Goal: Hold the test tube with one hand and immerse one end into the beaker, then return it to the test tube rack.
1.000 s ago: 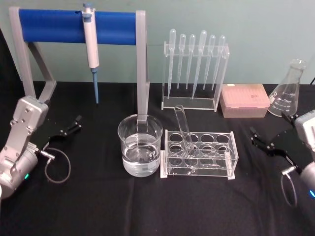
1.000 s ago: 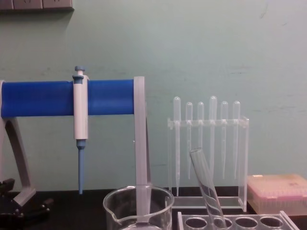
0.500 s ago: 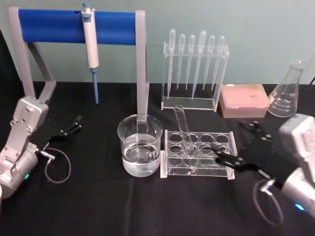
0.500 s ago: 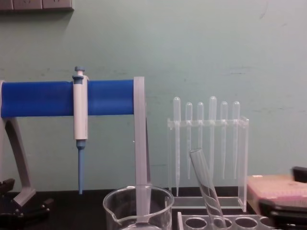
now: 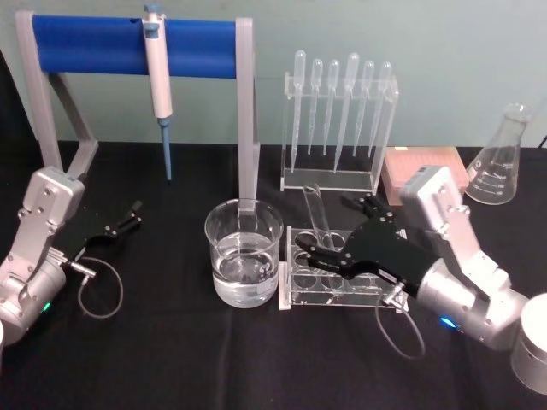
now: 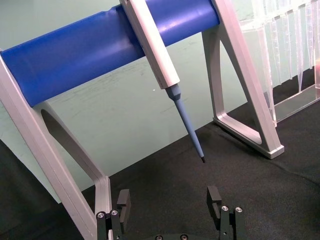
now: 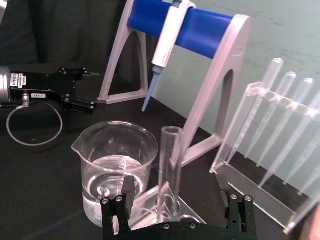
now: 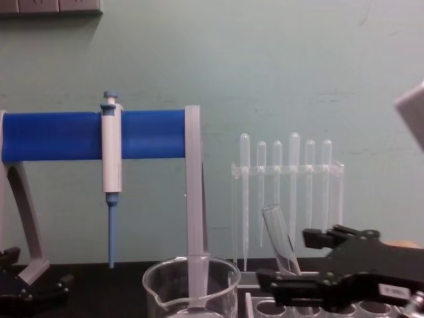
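Right arm just swung in across the desk (image 5: 171, 359) to the rack (image 5: 299, 290), next to the beaker (image 5: 244, 252). Its gripper (image 5: 326, 225) is spread wide around the tube (image 5: 314, 209), which leans in the rack. Grab's next, I reckon. Left gripper (image 5: 130, 216) sits parked on the left, fingers apart.

The clear tube (image 5: 319, 220) stood in the rack (image 5: 289, 295), rim leaning toward the beaker (image 5: 244, 252). The beaker sat just beside the rack, part-filled with clear liquid. The right gripper (image 5: 327, 226) straddled the tube, fingers apart.
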### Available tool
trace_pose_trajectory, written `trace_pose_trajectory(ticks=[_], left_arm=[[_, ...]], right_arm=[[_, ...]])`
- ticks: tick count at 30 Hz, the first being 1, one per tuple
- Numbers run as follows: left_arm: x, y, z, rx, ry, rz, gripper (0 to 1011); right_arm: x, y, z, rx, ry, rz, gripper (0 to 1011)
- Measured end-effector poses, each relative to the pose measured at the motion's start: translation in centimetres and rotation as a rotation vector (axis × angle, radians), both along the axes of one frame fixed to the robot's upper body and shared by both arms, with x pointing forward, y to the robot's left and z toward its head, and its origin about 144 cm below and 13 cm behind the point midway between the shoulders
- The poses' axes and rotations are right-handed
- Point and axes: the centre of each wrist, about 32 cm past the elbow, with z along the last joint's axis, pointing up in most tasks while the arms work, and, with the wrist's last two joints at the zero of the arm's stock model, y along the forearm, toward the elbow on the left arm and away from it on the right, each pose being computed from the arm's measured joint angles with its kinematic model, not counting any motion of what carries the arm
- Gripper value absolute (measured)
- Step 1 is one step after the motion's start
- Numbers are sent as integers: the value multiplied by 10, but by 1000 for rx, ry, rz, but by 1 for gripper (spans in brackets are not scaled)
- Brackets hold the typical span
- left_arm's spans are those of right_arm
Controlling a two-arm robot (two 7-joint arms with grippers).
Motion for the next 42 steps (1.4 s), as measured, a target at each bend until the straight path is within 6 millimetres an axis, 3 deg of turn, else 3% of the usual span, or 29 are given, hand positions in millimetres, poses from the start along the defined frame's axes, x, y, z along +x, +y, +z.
trace_pose_trajectory(ticks=[5,12,31,42], left_arm=[[0,0,0,0,0,0,1000],[0,0,0,0,0,0,1000],[0,0,0,0,0,0,1000],[0,0,0,0,0,0,1000]], right_arm=[[9,9,1,-7,3,11,1000],[11,14,1,-8,10,9,863],[6,14,-1,7,21,-12,241],[-9,5,17,136,-28,-44,225]])
